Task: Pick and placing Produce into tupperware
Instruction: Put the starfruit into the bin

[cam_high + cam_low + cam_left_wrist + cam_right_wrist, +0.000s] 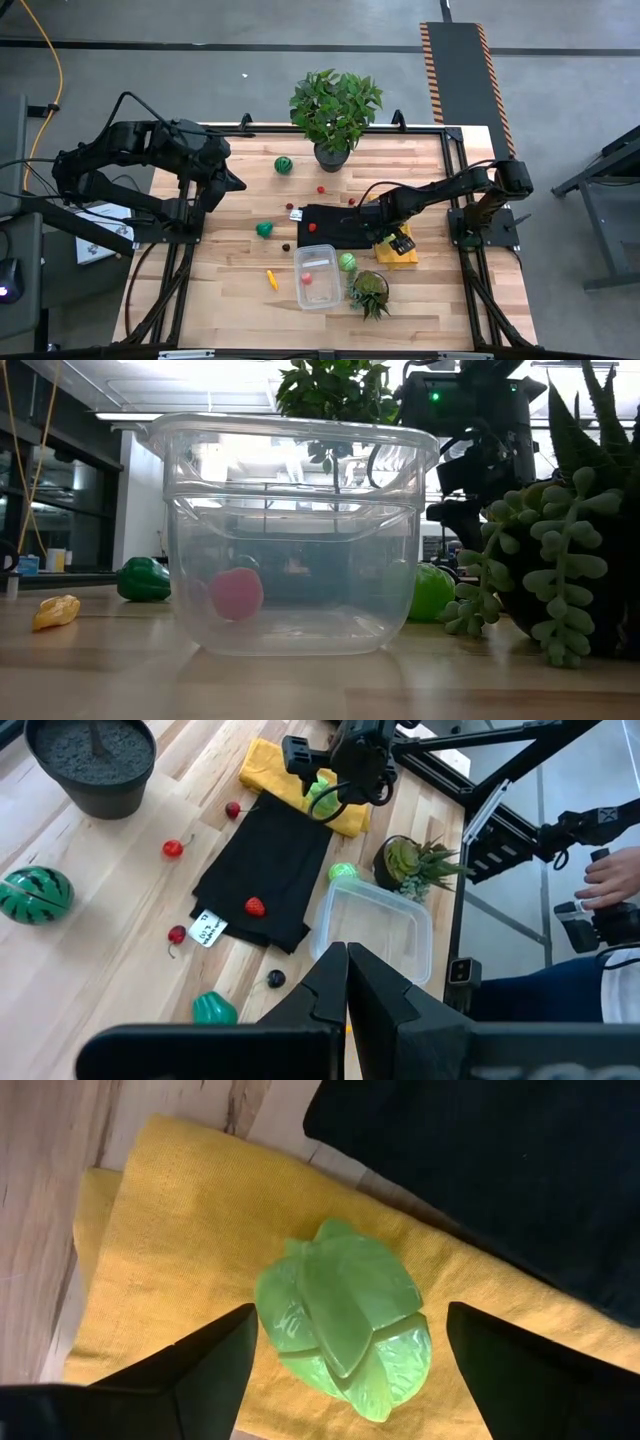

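- The left gripper (345, 982) is held raised over the left edge of the bench (240, 300), well apart from the produce; its jaws are clenched on nothing and this arm is judged to be waiting.
- Loose produce is seen on the bench left of the middle: a striped green ball (284, 165), a green pepper (264, 229), a yellow piece (271, 279) and some small red and dark berries.
- The tupperware (317, 276) is placed at the front middle of the bench, upright and without lid; one pink-red piece (236, 593) is already lying inside it, and a round green piece (346, 262) rests just beside its right wall.
- The right gripper (345, 1345) is lowered over the yellow cloth (160, 1230), beside the black cloth (335, 226); its jaws are released wide, and the leafy green piece (345, 1320) lies between them, not yet grasped.
- The step in hand is judged to be the pick of this leafy piece. For the next move, the jaws must be closed on its sides, without the cloth being caught, and then it must be lifted and carried to the tupperware.
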Motion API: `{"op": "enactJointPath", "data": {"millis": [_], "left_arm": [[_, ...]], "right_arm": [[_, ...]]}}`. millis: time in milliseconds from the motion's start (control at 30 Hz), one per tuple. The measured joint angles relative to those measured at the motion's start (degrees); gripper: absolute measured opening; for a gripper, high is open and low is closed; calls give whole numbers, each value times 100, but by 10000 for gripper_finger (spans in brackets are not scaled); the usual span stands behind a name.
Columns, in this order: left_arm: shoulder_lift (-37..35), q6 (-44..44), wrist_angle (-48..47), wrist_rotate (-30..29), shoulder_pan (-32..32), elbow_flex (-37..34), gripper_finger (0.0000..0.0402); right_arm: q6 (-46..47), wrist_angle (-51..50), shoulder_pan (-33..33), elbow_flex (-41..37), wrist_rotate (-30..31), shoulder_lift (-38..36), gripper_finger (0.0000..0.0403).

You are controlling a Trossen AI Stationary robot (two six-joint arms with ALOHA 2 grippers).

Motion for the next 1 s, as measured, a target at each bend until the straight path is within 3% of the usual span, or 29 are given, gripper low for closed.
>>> {"op": "enactJointPath", "data": {"millis": [500, 1000], "left_arm": [[0, 0, -24, 0, -1, -1, 1], [-2, -2, -26, 4, 0, -1, 1]], "right_arm": [[528, 2, -63, 0, 190, 0, 291], [128, -37, 87, 0, 0, 229, 291]]}}
